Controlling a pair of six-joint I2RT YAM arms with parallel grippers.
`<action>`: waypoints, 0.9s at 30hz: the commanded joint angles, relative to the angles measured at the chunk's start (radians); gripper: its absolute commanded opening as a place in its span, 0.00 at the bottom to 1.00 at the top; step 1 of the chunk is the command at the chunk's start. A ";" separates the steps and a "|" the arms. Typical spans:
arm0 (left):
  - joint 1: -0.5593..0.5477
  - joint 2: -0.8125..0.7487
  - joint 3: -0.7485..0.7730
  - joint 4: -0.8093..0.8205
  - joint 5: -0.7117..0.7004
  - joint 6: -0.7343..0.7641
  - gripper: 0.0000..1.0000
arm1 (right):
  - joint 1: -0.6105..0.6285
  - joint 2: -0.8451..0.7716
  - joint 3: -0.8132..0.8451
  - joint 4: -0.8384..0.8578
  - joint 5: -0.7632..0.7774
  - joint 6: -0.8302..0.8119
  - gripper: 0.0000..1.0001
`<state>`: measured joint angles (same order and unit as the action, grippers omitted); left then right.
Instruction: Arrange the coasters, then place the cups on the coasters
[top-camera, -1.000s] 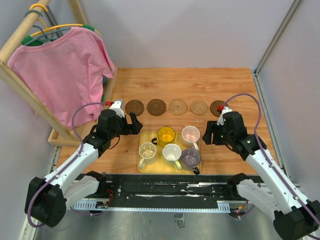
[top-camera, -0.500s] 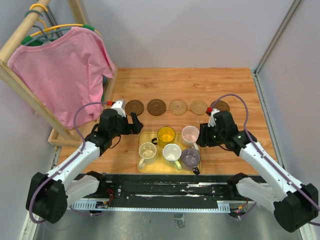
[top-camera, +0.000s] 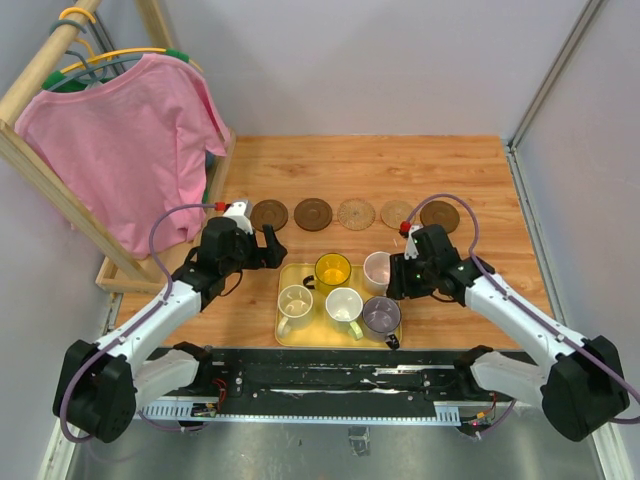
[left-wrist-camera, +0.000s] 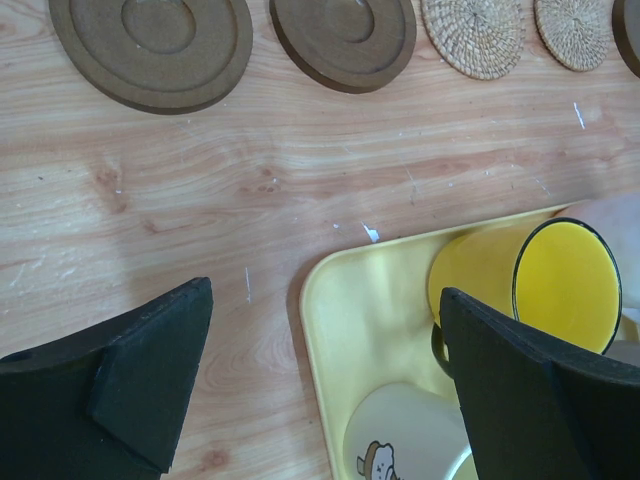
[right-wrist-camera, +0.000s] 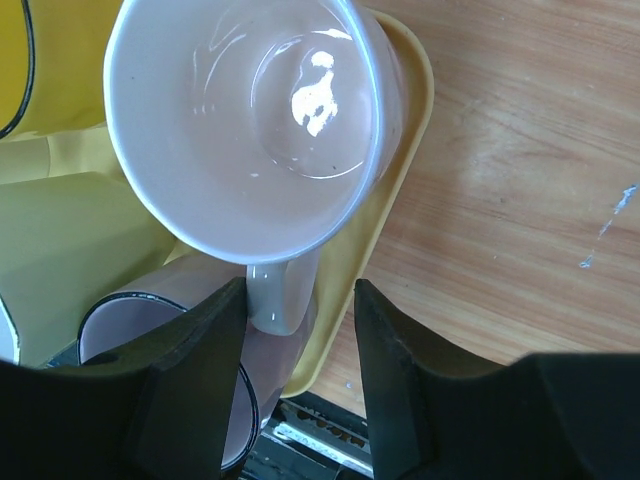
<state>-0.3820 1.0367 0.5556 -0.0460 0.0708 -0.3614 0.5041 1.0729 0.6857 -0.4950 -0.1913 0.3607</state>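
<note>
Sitting on the yellow tray (top-camera: 281, 325), all five cups are off the coasters. The beige cup (top-camera: 295, 300), white cup (top-camera: 343, 303) and grey-purple cup (top-camera: 381, 314) fill the tray's near row, and the yellow cup (top-camera: 332, 269) and pale pink cup (top-camera: 379, 268) fill its far row. At the tray's right far corner the right tool (right-wrist-camera: 298, 290) straddles the pink cup's handle; whether it pinches the handle cannot be told. Over the tray's left far corner the left tool (left-wrist-camera: 325, 290) hangs released, jaws wide, holding nothing. Beyond the tray's far edge, on the counter (top-camera: 370, 170), lie two dark brown coasters (top-camera: 268, 214), two tan coasters (top-camera: 356, 213) and a third dark brown coaster (top-camera: 440, 213) in one row.
</note>
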 joint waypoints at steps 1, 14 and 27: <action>-0.005 0.006 0.021 0.031 -0.012 0.018 1.00 | 0.031 0.036 -0.015 0.037 0.020 -0.016 0.47; -0.006 0.028 0.024 0.034 -0.015 0.026 1.00 | 0.109 0.116 -0.028 0.083 0.140 -0.002 0.45; -0.005 0.042 0.020 0.038 -0.019 0.027 1.00 | 0.131 0.116 -0.037 0.087 0.194 -0.003 0.01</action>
<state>-0.3820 1.0702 0.5560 -0.0452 0.0616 -0.3450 0.6231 1.1740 0.6643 -0.4118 -0.0467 0.3595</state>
